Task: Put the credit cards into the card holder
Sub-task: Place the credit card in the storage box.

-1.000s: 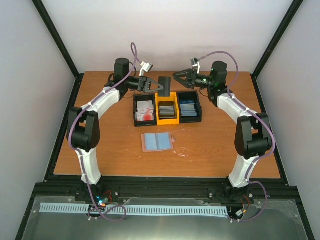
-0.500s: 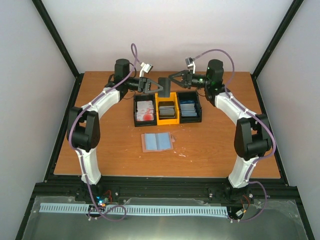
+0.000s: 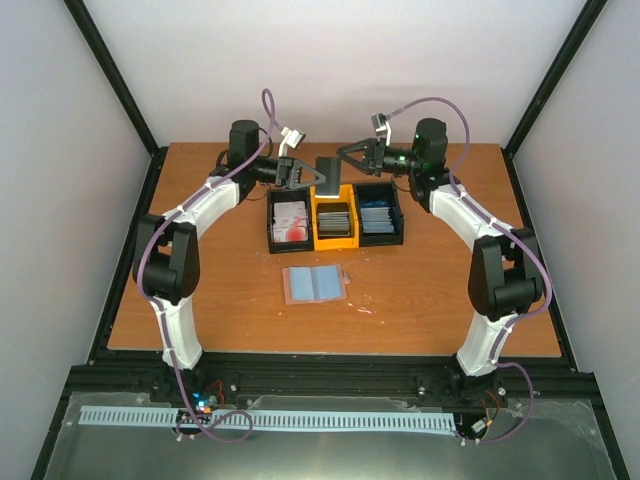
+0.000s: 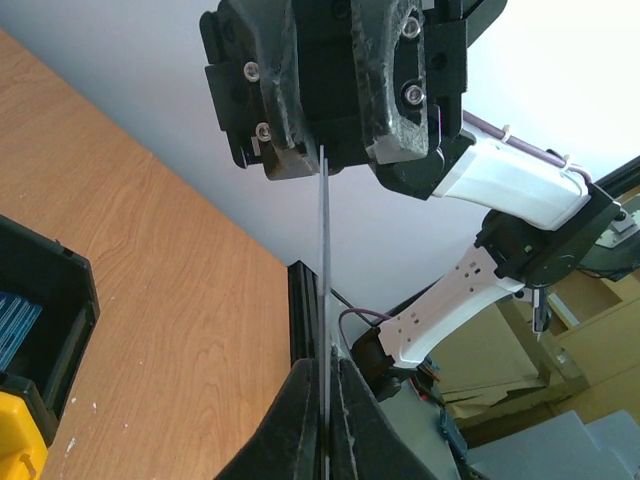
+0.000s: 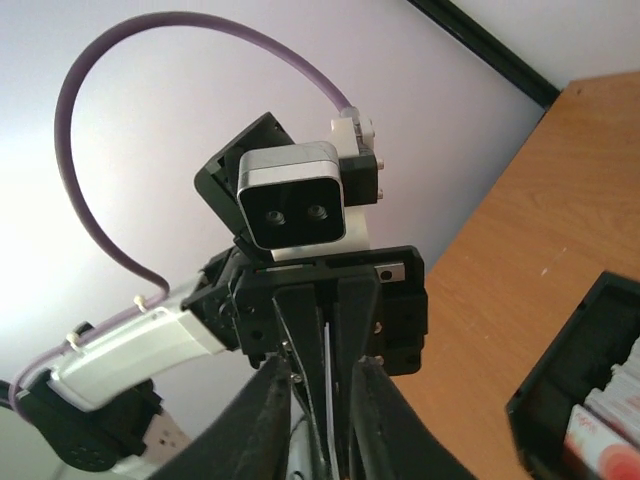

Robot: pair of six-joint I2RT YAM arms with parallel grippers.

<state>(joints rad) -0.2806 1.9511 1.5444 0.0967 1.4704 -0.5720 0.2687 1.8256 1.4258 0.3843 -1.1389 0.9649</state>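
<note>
Above yellow bin point(image 3: 336, 243), thin dark card point(image 3: 329, 168) pinched in left jaws, right jaws slightly parted around it

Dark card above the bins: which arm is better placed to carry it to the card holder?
Left, probably: the left gripper is shut on the dark card, while the right gripper straddles it, fingers apart. The card holder lies about midway.

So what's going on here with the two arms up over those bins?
The left gripper pinches a dark card by one edge, in the air above the three bins. The right gripper faces it, jaws open around the card's other edge, apparently for a handover. The card holder lies open on the table before the bins.
</note>
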